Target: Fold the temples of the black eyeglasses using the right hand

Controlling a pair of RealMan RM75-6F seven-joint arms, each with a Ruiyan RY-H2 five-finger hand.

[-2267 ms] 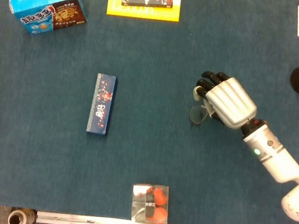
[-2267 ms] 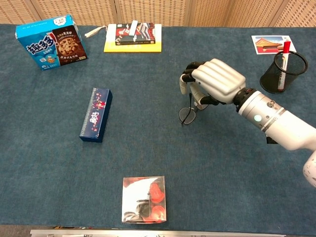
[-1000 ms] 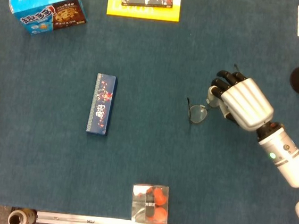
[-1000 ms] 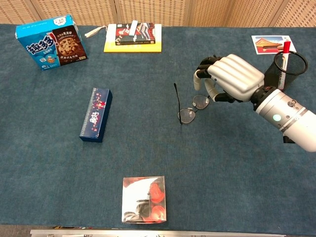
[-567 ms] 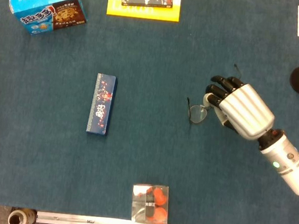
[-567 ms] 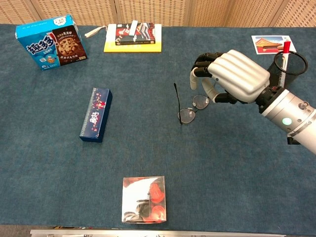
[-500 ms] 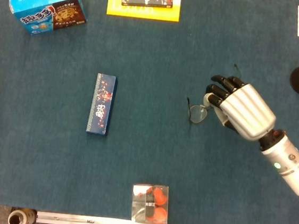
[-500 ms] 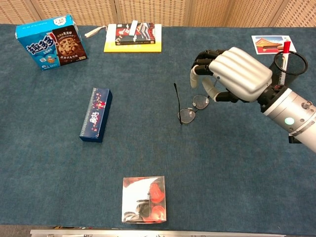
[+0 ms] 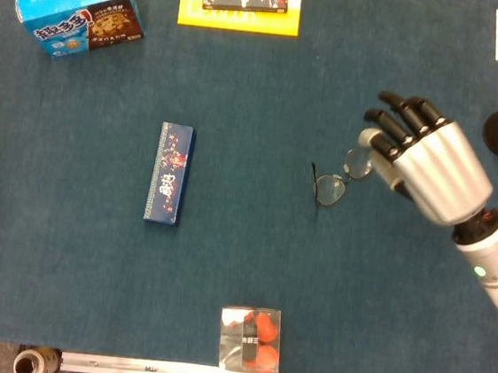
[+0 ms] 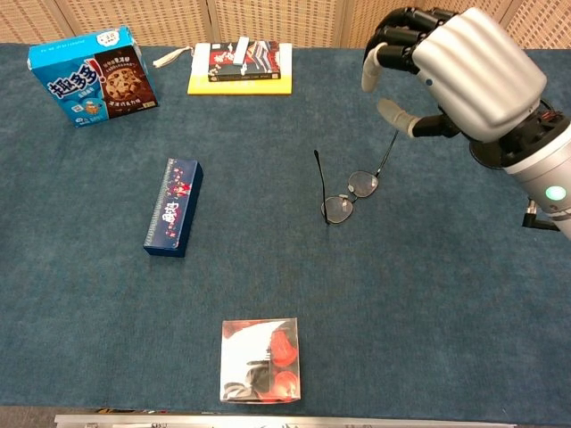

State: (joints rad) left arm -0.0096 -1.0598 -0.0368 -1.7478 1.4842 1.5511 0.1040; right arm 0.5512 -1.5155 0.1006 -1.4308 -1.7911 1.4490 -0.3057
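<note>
Right hand (image 10: 455, 67) hovers empty, fingers apart, above black eyeglasses (image 10: 350, 196) on the counter; both temples stand open, so approach one gently from outside.

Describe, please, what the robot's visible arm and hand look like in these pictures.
Only the right hand shows. Its back is a smooth, ribbed silver-grey shell, the fingers are black on top and pale beneath in the chest view, with a pale thumb. A dark wrist joint links it to a white, rounded forearm bearing a small green light and a black fitting at its side. No left arm is in view.
</note>
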